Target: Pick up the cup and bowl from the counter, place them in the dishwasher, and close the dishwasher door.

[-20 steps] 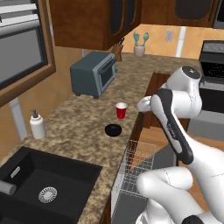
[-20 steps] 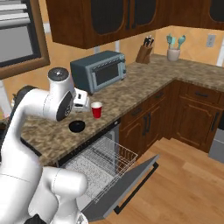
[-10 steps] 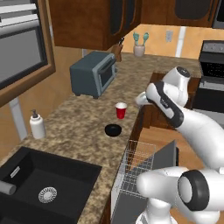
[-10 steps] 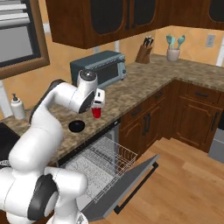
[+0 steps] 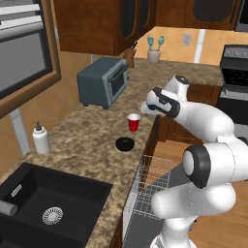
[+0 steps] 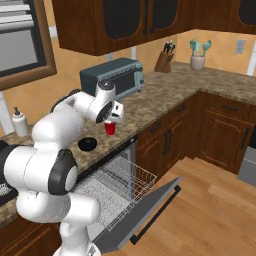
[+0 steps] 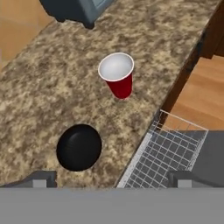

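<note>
Granite counter point(image 7: 52, 87) runs under my gripper point(image 7: 111, 177), which hangs empty, fingertips apart, above the cup point(image 7: 117, 74) and bowl point(image 7: 79, 147) — both on the stone, near the edge over the dishwasher point(image 6: 120, 187). I judge nothing loaded: rack bare, dishwasher door point(image 6: 145, 215) down — both picks and the closing remain. No readable writing anywhere.

No text, label or number can be read anywhere — not on any surface.
</note>
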